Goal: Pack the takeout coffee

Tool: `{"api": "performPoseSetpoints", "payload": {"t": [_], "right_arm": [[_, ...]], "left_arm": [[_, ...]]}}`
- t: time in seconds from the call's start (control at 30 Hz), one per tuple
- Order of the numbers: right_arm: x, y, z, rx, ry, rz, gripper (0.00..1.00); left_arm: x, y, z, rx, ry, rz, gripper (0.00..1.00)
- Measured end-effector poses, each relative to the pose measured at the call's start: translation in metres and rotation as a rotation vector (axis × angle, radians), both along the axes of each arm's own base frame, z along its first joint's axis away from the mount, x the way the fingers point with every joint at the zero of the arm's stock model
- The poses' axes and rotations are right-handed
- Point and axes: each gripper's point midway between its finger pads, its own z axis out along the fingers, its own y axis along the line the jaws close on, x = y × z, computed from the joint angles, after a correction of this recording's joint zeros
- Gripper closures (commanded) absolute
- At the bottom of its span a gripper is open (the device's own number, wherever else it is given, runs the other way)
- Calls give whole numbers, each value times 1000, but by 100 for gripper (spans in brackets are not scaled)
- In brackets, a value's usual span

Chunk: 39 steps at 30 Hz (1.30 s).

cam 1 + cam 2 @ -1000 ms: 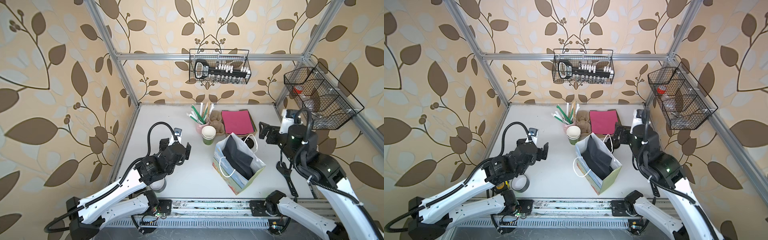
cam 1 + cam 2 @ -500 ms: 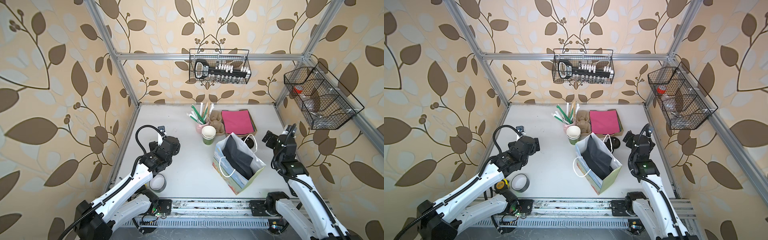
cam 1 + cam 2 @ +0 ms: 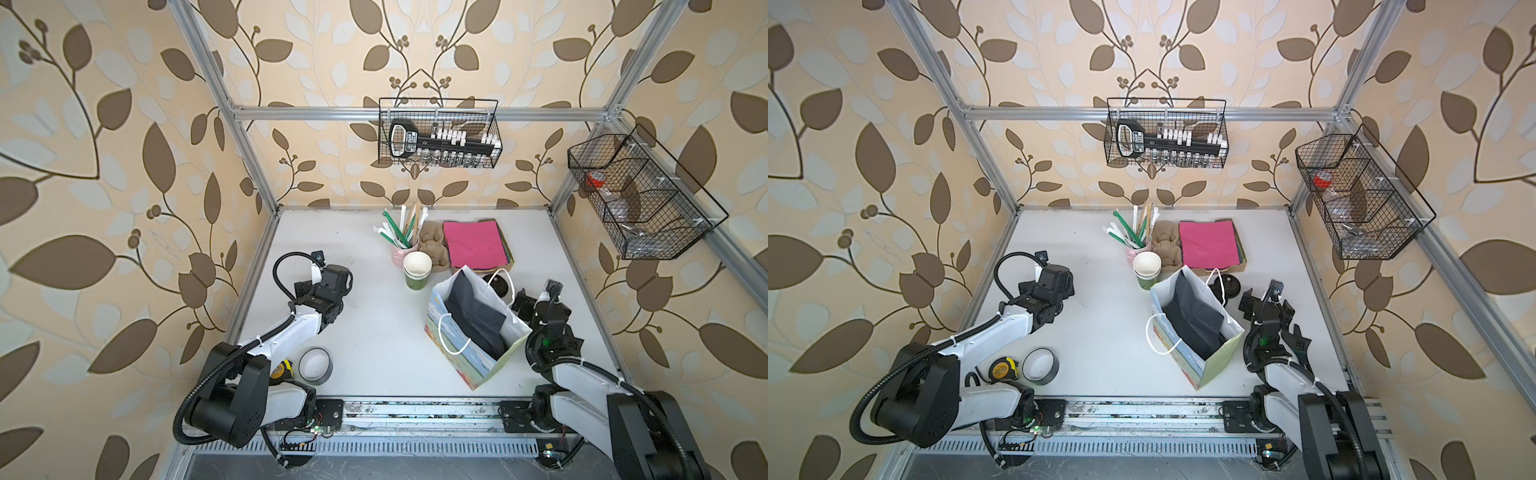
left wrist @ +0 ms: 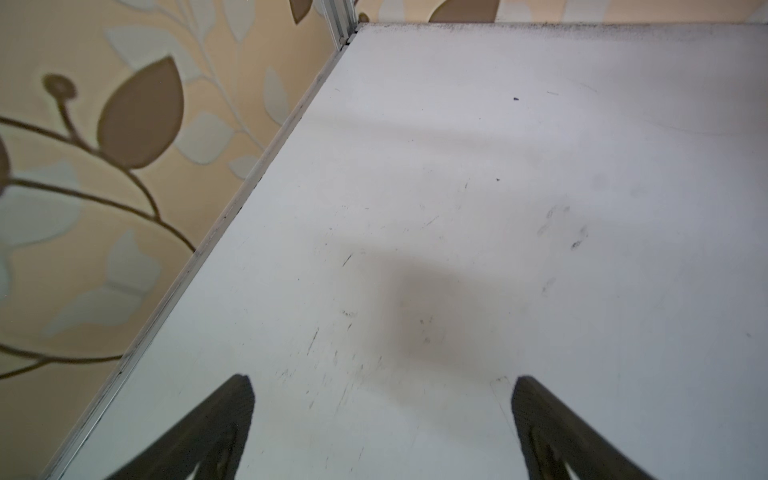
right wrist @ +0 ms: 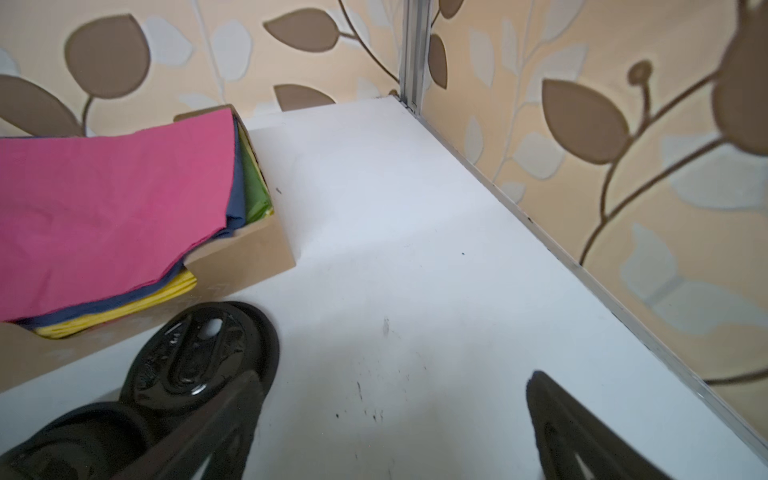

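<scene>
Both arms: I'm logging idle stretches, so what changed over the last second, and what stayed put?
Both arms sank from a raised pose and folded back toward their bases. The left end effector and right end effector are open and empty; nothing was grasped or released. The gift bag, green cup stack and loose black lids stayed put.

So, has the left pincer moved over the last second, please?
Yes: the left pincer has drawn away from the cup stack, toward the left wall.

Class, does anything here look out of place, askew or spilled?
Workshop tools lie on the packing table: tape measure and tape roll by the left arm's base, a wrench beside the right arm. Nothing spilled.
</scene>
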Motion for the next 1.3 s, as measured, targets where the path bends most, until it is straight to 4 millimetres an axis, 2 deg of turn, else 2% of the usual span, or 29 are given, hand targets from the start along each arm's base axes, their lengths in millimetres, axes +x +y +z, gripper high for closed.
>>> {"api": "performPoseSetpoints", "payload": {"t": [0.1,0.27,0.47,0.7,0.83,1.3], "right_arm": [[12,8,-2,1,-18,49,0],[27,26,-9,-11,-15,159,0],[34,29,3,-18,-62,175,0],[35,29,7,-17,-83,179,0],[35,29,9,-17,-88,179,0],[35,31,9,-18,-89,186,0]], "left_arm": [[9,11,-5,-11,-51,10,1],[7,30,-42,-4,-17,-8,1],[26,29,-63,-59,-2,-80,1],[39,12,-56,-100,-70,-190,1],[23,11,-71,-101,-66,-199,1],[27,10,-61,-102,-110,-205,1]]}}
